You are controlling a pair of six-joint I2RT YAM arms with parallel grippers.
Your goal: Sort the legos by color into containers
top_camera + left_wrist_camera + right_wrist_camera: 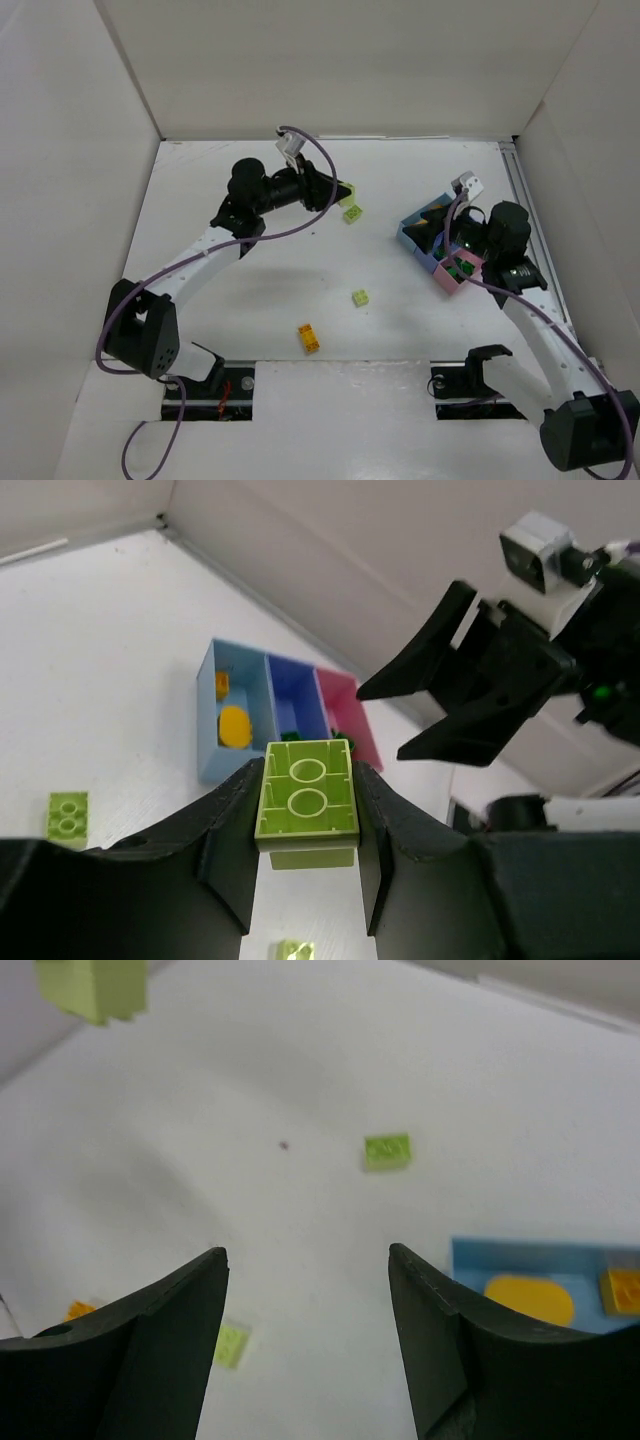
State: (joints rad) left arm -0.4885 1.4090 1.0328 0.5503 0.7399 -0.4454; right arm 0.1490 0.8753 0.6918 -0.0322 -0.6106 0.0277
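Jaws of the left gripper [307,780] are clamped on a lime brick [305,805], left of the containers [207,730]; right gripper [308,1280] jaws stand apart, positioned over the containers.

My left arm [200,255] reaches far forward across the table, left gripper [310,770] clamped on a lime brick [306,802]. My right arm [540,330] runs up the right side, right gripper [308,1255] spread wide with nothing between its fingers, pointing toward my left one.
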